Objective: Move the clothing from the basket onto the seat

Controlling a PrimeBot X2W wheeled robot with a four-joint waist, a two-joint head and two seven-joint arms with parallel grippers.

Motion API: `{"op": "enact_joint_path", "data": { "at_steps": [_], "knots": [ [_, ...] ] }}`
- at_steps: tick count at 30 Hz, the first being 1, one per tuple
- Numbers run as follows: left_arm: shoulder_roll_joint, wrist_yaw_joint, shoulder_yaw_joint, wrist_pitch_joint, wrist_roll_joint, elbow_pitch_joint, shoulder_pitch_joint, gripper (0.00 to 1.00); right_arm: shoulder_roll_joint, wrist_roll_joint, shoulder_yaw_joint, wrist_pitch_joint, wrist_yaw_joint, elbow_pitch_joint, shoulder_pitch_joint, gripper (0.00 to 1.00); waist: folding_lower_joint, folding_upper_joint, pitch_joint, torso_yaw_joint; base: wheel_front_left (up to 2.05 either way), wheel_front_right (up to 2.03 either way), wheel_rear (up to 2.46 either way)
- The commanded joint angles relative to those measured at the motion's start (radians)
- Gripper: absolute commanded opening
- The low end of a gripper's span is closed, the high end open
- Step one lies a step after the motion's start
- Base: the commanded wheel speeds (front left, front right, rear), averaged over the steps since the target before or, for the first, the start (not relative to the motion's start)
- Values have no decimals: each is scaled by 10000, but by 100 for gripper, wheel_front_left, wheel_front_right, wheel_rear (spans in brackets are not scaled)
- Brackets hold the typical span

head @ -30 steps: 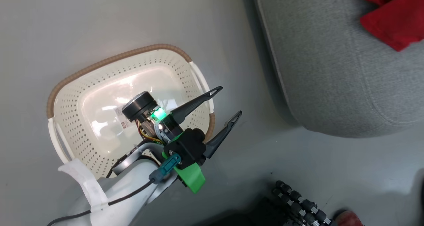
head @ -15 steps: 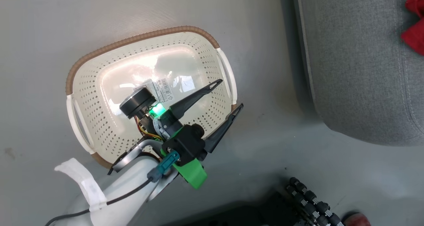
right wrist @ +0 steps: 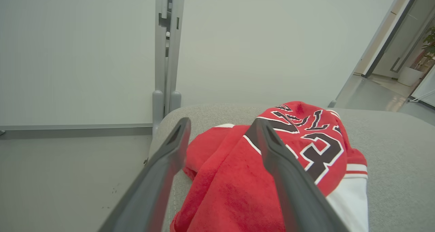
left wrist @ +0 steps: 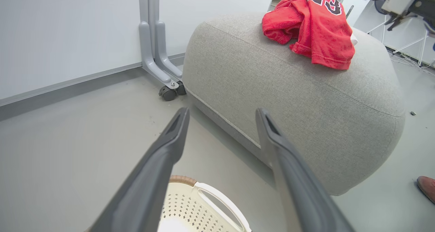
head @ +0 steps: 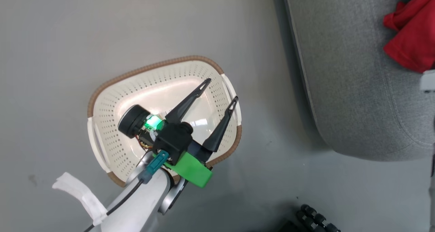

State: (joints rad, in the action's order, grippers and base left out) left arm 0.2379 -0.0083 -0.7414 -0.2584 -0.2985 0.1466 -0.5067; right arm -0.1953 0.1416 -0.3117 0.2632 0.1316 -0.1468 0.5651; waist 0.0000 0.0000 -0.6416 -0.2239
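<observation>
Left fingers (head: 188, 101) spread wide and empty, basket (head: 153, 67) beneath them, long axis handle to handle slanting toward the seat (left wrist: 306, 106) beyond their tips, right fingers (right wrist: 164, 170) parted over the clothing (right wrist: 224, 191) heaped on the seat, jersey lettering facing up

Clothing (head: 413, 38) on seat (head: 350, 89); basket (head: 109, 123) on floor (head: 102, 28), left of it, seemingly apart.
</observation>
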Motion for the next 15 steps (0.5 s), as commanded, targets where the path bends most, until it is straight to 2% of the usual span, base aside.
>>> {"op": "enact_joint_path", "data": {
  "at_steps": [1,4,9,15],
  "knots": [
    [-160,107,232,-73,-86,-41,277,100,144,105,327,24,-19,182,-398,100,0,0,1160,356,0,0,0],
    [-484,215,793,-69,-186,-291,736,100,354,200,1130,24,-19,453,-1018,100,0,0,1757,703,0,0,0],
    [-1053,19,1708,-67,-71,-474,1663,100,391,754,2475,24,-19,716,-2122,100,0,0,2864,1489,0,0,0],
    [-1492,-159,3144,-69,214,-683,2920,100,408,724,3301,23,-19,516,-3047,100,0,0,3969,2162,0,0,0]
  ]
}}
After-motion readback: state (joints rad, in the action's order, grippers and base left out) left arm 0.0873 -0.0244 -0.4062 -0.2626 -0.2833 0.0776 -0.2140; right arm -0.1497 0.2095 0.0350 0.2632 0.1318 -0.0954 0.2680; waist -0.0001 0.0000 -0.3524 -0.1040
